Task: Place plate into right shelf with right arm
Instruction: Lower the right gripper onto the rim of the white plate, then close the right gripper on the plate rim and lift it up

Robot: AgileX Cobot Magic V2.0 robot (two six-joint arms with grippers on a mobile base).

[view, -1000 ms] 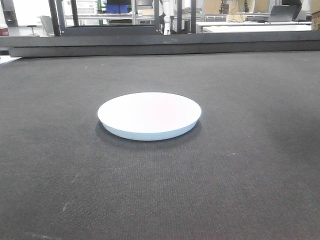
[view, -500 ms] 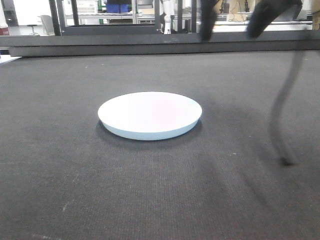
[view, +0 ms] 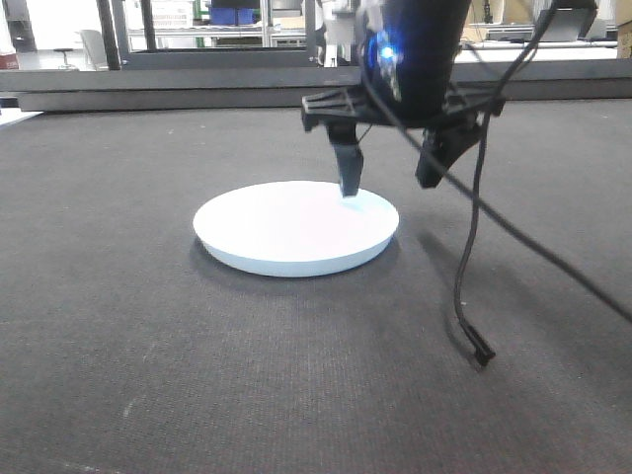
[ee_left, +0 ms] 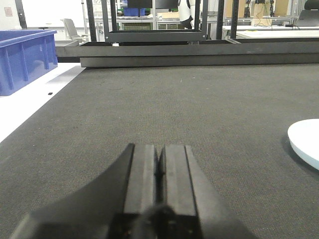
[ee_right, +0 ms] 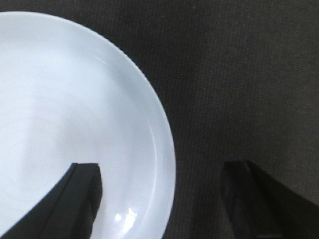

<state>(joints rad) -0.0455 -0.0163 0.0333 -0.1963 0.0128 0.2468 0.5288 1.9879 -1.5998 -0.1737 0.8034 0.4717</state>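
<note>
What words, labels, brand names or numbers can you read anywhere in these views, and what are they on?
No text can be read in any view.
The plate: plain white, no print.
The right gripper: only a blue light above it, no lettering.
The left gripper: bare black fingers, no marking.
The blue bin: no label visible.
The background racks: anything on them is too small and blurred to read.

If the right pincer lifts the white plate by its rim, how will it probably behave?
The plate looks rigid, so probably no bending. Its smooth, shiny rim may slip. Gripped at one edge by the right pincer, it may tilt.
</note>
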